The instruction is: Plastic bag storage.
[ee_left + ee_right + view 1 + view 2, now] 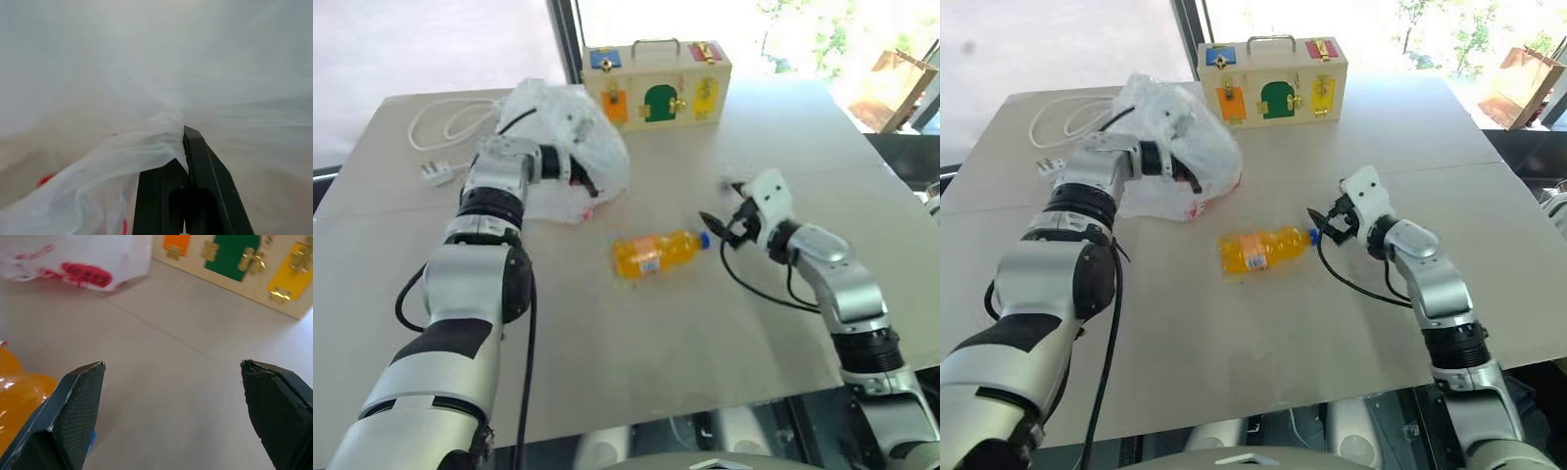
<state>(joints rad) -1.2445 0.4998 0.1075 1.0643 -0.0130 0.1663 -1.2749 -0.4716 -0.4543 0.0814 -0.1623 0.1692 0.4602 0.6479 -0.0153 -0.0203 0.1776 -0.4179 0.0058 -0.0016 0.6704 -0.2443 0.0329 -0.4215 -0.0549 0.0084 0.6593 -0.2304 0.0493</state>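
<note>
Left eye view: the plastic bag [570, 147] sits near the table's [636, 343] far left corner, pinched in the left gripper [579, 174]. The right gripper [722, 221] gapes wide beside an orange drink bottle [656, 253].

Left wrist view: its fingers [205, 181] clamp bunched film.

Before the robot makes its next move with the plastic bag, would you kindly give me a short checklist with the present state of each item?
1. Left gripper shut on the plastic bag: ok, a gathered fold sits between its jaws.
2. Right gripper open and empty: ok, jaws wide apart.
3. Orange bottle apart from the bag: ok, it lies on its side on the table.
4. Right gripper off the bottle: cannot tell, its jaws are close by the blue cap.
5. Bag fully lifted off the table: cannot tell.
6. Wooden latch box apart from the bag: cannot tell.
</note>
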